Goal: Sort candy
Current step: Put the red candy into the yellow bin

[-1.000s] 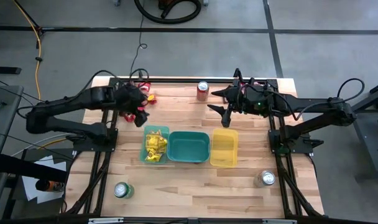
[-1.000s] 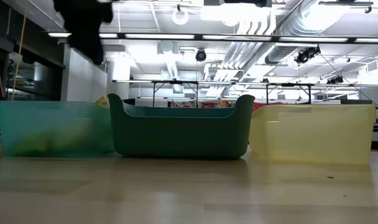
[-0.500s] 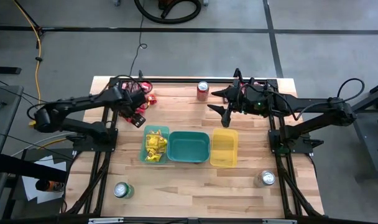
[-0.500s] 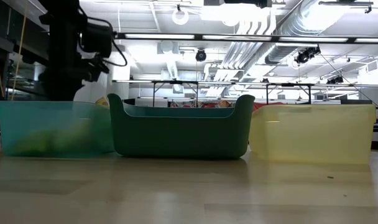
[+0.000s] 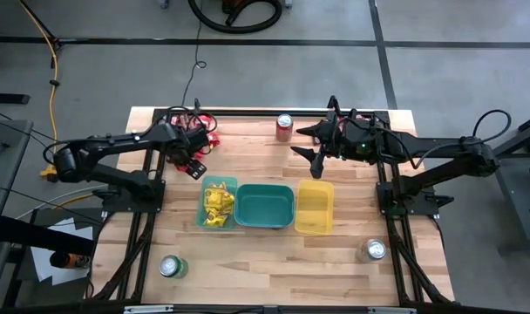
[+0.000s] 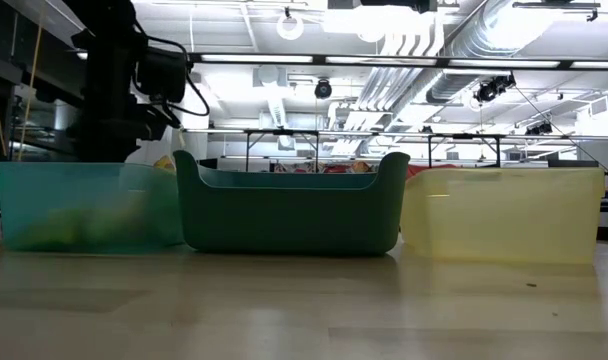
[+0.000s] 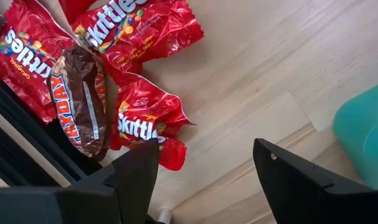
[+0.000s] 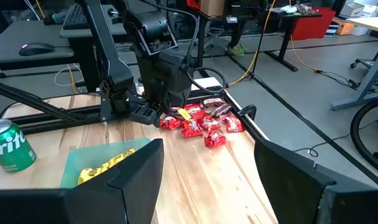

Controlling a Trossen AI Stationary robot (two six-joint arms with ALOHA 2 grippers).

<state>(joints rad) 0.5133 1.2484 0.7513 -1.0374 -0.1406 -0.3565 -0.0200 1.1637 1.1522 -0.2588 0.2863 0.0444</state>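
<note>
The candy pile [image 5: 206, 133] lies on the wood at the table's far left: red packets [image 7: 145, 115] and a dark brown bar [image 7: 82, 102] lie flat and overlap. Yellow packets [image 5: 216, 203] lie in the pale green bin [image 5: 205, 218]. My left gripper [image 5: 194, 160] hangs low just on the near side of the pile, open, with nothing between its fingers [image 7: 136, 171]; the nearest red packet lies just ahead of them. My right gripper [image 5: 315, 144] waits open above the table's far middle, beyond the yellow bin [image 5: 315, 208].
Three bins stand in a row mid-table: pale green, teal [image 5: 264, 207], yellow. A red can [image 5: 284, 126] stands at the far edge, a green can [image 5: 170, 266] near left and a silver can [image 5: 372, 250] near right. Black frame rails run along the table's sides.
My left gripper has come down from high above the table to just over the wood beside the candy pile, and its arm has drawn back a little toward the left. It has stayed open. The candy and the right arm have kept still.
</note>
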